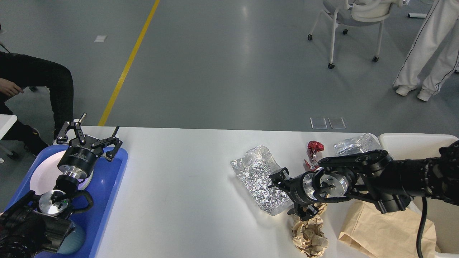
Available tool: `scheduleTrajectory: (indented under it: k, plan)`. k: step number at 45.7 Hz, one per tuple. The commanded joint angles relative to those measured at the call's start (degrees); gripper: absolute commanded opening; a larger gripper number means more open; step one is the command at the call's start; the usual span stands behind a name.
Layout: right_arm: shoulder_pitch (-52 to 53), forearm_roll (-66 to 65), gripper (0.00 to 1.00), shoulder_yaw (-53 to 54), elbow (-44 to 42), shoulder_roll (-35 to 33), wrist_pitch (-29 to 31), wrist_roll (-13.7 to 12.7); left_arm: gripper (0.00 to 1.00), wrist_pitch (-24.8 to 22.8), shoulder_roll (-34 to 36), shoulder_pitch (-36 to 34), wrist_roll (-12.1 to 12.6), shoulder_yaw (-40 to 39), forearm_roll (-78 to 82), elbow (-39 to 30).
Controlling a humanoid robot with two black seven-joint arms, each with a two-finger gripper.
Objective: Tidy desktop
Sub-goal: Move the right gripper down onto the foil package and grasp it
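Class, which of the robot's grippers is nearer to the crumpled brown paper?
Right. The right gripper hovers at the crumpled brown paper, by its top edge; the left gripper is far across the desktop, over the blue tray.

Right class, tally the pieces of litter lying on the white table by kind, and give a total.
Silver foil bags: 2
Crumpled brown paper: 1
Brown paper bag: 1
Red foil wrapper: 1
Total: 5

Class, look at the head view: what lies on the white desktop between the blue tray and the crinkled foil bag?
Nothing: in the head view, the desktop is bare between the blue tray and the foil bag.
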Motion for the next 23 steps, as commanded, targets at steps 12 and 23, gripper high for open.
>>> scheduleTrajectory:
  k: [12, 23]
  plan:
    - [-1.89, -1.18, 0.06, -0.09, -2.2, 1.07, -1.35, 0.29, 0.96, 0.0, 0.0, 0.0, 0.0, -0.01, 0.0, 0.0]
    - [-1.63, -1.45, 0.0, 0.26, -1.85, 1.07, -1.17, 0.64, 0.96, 0.0, 0.0, 0.0, 0.0, -0.01, 0.0, 0.0]
